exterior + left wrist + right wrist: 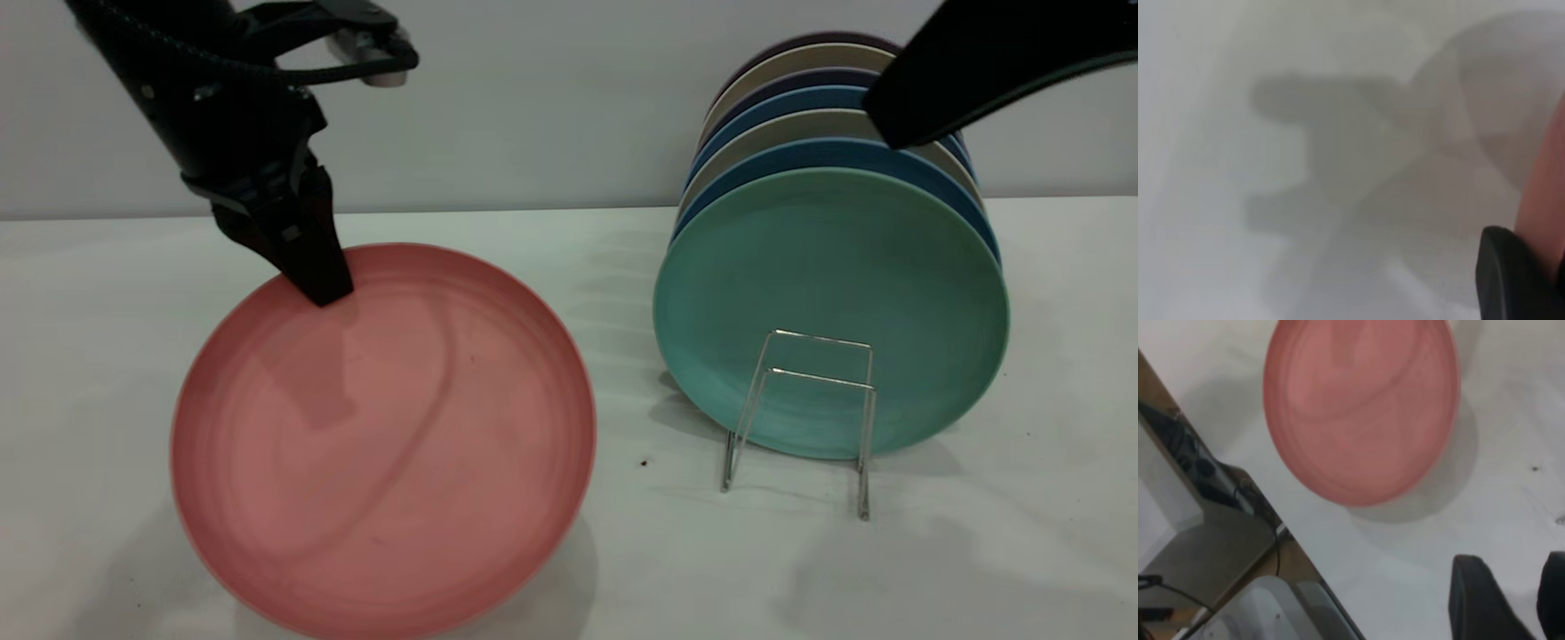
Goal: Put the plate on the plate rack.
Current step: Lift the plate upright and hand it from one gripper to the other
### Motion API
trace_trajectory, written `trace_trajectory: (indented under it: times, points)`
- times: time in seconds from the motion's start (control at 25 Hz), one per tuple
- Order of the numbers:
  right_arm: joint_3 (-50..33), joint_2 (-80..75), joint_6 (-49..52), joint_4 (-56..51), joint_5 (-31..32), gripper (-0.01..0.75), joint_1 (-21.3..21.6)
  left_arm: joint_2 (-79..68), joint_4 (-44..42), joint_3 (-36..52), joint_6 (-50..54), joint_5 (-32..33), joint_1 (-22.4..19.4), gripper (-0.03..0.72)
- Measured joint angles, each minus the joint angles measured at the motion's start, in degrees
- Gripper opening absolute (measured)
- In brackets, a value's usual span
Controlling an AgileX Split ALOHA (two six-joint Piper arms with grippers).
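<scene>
The white surface (pixel 622 551) carries everything. Largest on it is the salmon-pink plate (pixel 382 444), tilted up toward the exterior camera at that view's left, its lower edge low near the surface and its upper rim raised; the right wrist view shows the same plate (pixel 1361 407) from above with a shadow beneath it. The left tool (pixel 318 283) is clamped on the plate's upper rim, one dark finger (pixel 1508 277) lying against the pink edge (pixel 1545 193) in the left wrist view.

To the right stands a row of upright plates, the teal-green plate (pixel 831 302) in front, with blue plates (pixel 836 153) and cream ones behind it. They sit in the plate rack (pixel 805 418), whose thin silver wire loops at the front stand unfilled, well apart from the pink plate.

The right arm (pixel 987 67) hangs above the stacked plates; the right tool (pixel 1511 600) shows two dark fingers spread apart, gripping nothing.
</scene>
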State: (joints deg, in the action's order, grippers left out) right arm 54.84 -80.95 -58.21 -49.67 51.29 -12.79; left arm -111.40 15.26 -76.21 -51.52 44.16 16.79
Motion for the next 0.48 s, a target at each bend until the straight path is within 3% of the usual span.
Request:
trace_trajectory:
  times: [0.28, 0.48]
  points:
    - [4.34, -5.29, -1.58, 1.31, -0.30, 0.257, -8.79, 2.31, -0.10, 0.00, -0.68, 0.25, 2.14, 0.015]
    - [7.42, -11.46, -1.70, 2.42, -3.73, 0.325, -13.90, 3.24, -0.10, 0.00, -1.11, 0.25, 3.83, 0.015]
